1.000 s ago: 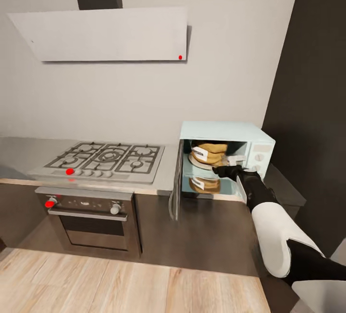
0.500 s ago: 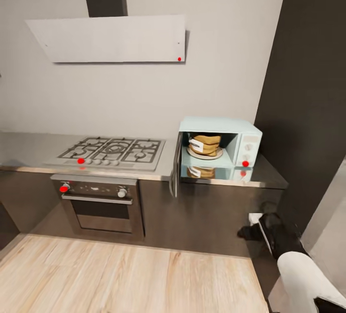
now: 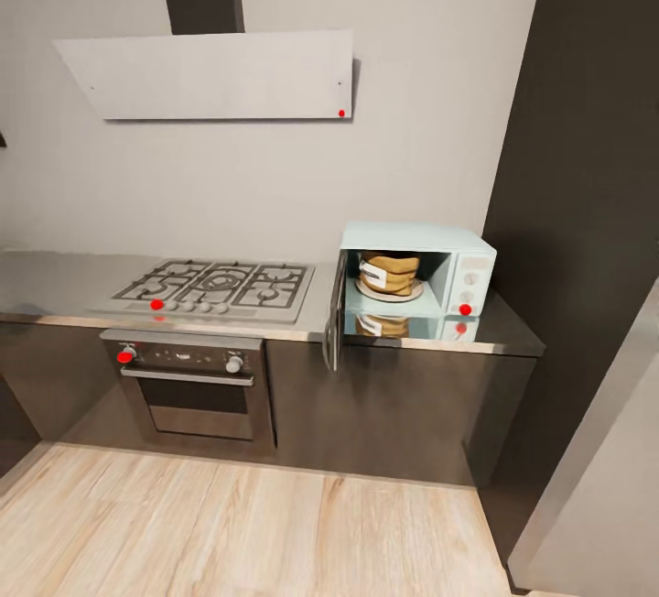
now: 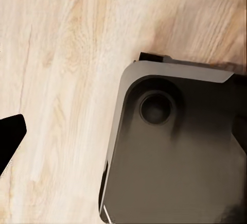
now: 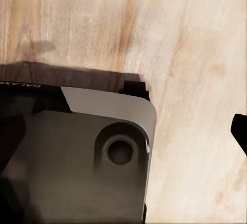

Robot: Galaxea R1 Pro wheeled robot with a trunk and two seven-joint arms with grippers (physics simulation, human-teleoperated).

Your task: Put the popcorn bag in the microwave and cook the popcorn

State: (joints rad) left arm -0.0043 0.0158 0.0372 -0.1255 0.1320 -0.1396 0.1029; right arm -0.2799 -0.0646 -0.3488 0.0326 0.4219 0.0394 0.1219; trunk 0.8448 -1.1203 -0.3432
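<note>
The pale mint-blue microwave point(image 3: 462, 254) stands on the grey glossy countertop point(image 3: 55, 281), right of the hob. Its dark door point(image 3: 335, 322) is swung open to the left. Inside, the tan popcorn bag point(image 3: 392, 272) with its white label sits upright on a white plate point(image 3: 389, 293), and the counter mirrors it below. One dark fingertip point(image 4: 9, 136) of my left gripper pokes in at the edge of the left wrist view, over wood floor. A dark fingertip point(image 5: 241, 131) of my right gripper shows the same way in the right wrist view. Both grippers' gaps show, wide open.
A gas hob point(image 3: 220, 286) and built-in oven point(image 3: 197, 386) sit left of the microwave, under a grey hood point(image 3: 220, 75). A tall dark cabinet point(image 3: 586, 212) stands at the right. Wood floor point(image 3: 229, 524) lies in front. My grey base point(image 4: 175, 152) point(image 5: 77, 157) shows below both wrists.
My right arm has drawn back from the microwave's opening and dropped out of the head view. The bag stays inside. The camera has pulled back from the counter.
</note>
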